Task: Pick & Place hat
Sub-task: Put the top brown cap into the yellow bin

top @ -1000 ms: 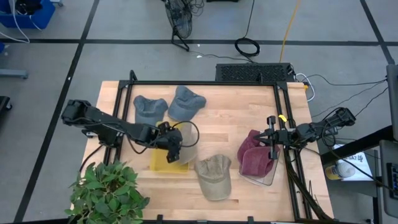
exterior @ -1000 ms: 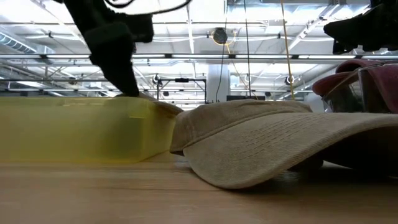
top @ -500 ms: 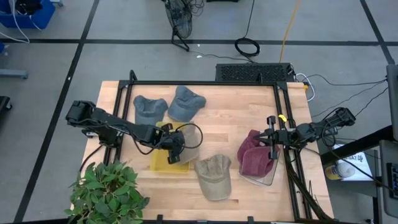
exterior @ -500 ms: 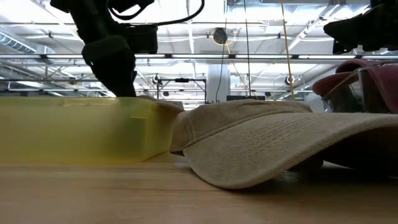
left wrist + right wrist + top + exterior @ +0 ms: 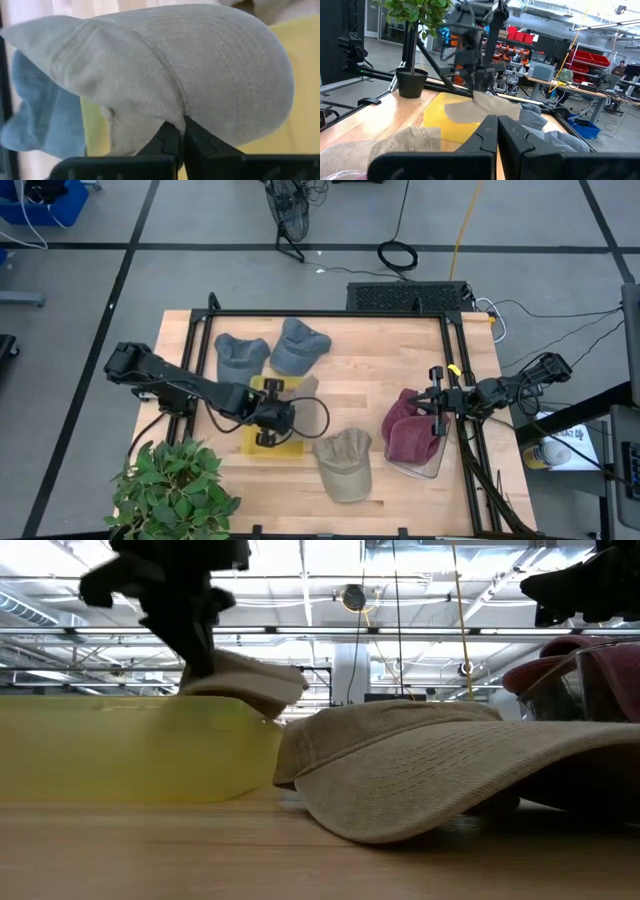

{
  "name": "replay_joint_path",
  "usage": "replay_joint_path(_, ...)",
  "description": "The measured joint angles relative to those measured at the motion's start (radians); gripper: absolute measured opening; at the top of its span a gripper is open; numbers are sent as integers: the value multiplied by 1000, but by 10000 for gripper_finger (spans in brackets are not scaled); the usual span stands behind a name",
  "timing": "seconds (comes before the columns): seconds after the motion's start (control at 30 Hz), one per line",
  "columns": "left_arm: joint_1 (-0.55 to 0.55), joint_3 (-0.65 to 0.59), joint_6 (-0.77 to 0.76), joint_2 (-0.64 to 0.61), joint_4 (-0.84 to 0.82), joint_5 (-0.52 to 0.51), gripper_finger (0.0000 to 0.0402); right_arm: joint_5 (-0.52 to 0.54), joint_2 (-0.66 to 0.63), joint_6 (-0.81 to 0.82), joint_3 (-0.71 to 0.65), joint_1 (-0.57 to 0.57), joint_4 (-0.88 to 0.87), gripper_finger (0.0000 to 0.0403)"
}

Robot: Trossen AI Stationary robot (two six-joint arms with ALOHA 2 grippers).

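Containers are seen at two places on the wooden table: a yellow bin left of the centre of the high view, and a clear bin at the right, in which a maroon hat is lying partly over the rim. A light beige hat is held above the yellow bin; in the low view it is seen lifted over the bin's rim, not resting inside. The left gripper is closed on this hat, the fabric being pinched between its two dark fingers, and the left arm is stretched from the left edge of the table toward the centre. An olive hat is lying on the table between the two bins, just right of the yellow bin. Two blue-grey hats are placed in the upper part of the table. The right gripper is kept at the right edge of the table near the clear bin, fingers closed on nothing. A potted plant is standing at the lower left corner.
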Motion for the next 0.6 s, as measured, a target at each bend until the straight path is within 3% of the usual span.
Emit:
replay_joint_path(0.13,-18,41,-28,0,-124,1,6,0,0,0,0,0,0,0)
replay_joint_path(0.33,-20,19,-101,0,-126,3,5,0,0,0,0,0,0,0)
replay_joint_path(0.6,-21,-66,-113,0,-95,77,5,0,0,1,0,0,0,0)
